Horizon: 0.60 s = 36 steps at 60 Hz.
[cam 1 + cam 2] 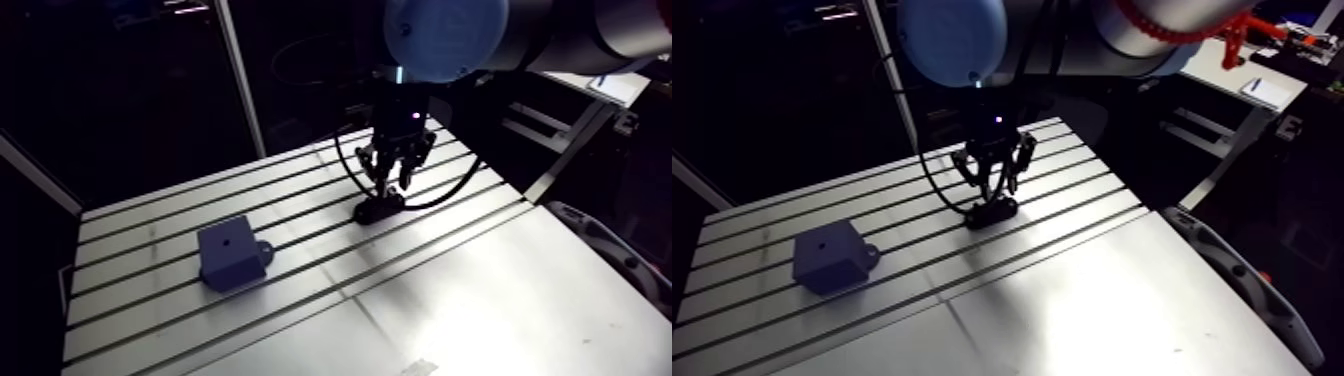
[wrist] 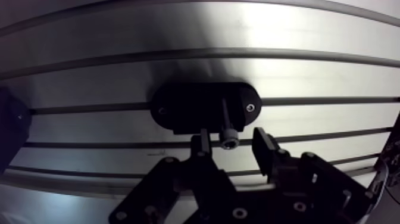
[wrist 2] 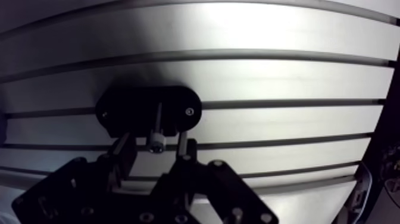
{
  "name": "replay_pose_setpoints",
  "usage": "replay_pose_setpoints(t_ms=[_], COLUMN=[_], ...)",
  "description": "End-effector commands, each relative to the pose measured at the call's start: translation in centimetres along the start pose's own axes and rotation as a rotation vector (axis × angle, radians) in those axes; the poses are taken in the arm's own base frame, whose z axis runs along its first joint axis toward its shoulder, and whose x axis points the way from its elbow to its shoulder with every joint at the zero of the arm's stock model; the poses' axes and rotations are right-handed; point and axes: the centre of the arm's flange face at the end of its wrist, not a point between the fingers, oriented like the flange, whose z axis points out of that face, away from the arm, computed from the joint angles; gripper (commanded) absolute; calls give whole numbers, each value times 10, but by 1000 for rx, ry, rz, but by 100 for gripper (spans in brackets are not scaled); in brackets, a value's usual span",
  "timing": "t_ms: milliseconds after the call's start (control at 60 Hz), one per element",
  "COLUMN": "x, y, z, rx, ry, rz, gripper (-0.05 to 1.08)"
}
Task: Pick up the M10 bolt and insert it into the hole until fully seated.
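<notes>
A black oval holder (image 2: pixel 184 110) lies on the slotted table (image 2: pixel 297 71). The M10 bolt (image 2: pixel 228 140) stands head-up with its shank running down into the holder. My gripper (image 2: pixel 232 136) hangs right over it and is open. Its two fingers (image 2: pixel 203 143) stand on either side of the bolt head, with a small gap on each side. In the arm view the gripper (image 1: pixel 390 180) sits just above the holder (image 1: pixel 378 211). A blue-grey block (image 1: pixel 232 254) with a small hole (image 1: pixel 228 240) in its top face rests well to the left, nearer the table's front.
Parallel slots run across the aluminium table top (image 1: pixel 470 290). A dark shape (image 2: pixel 9 128) at the side of the wrist view, beyond the holder, is likely the block. The table's right edge (image 1: pixel 540 200) lies not far past the gripper.
</notes>
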Motion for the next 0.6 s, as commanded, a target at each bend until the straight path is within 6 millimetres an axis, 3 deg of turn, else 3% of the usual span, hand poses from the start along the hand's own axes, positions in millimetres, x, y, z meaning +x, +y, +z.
replay_pose_setpoints(t_ms=[17, 600], x=[2, 4], y=[1, 0], z=[4, -1], rx=[3, -10], ry=[-4, 22], rz=[1, -3], gripper=[51, 54])
